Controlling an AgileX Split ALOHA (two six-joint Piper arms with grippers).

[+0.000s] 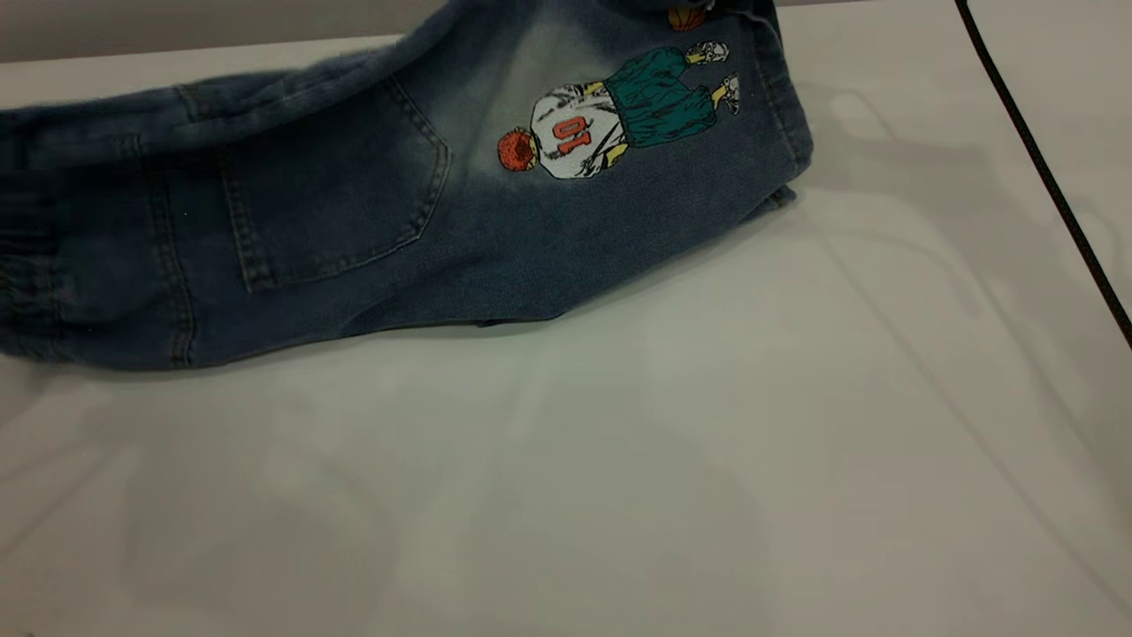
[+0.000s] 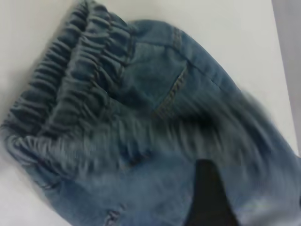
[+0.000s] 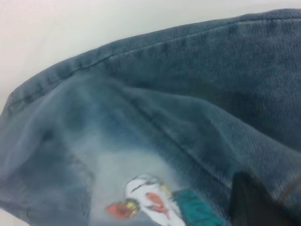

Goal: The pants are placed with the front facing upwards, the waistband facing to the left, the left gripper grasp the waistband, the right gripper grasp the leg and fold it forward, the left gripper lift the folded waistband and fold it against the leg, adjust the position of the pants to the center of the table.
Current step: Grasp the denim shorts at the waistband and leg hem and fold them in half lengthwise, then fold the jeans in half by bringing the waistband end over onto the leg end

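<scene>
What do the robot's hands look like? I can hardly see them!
Only small bits show. In the left wrist view, the left gripper appears as a plain black pointed wedge over the pants. In the right wrist view, the right gripper is a dark, blunt black tip. In the exterior view, a thin black cable crosses the table.

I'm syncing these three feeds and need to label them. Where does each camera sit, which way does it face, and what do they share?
Exterior: above the table, looking down at the folded pants; only a black cable shows.
Left wrist: above the waistband; a dark left claw tip shows.
Right wrist: close over the denim; a dark right claw tip shows.
Shared: the cartoon print appears in exterior and right wrist.
</scene>
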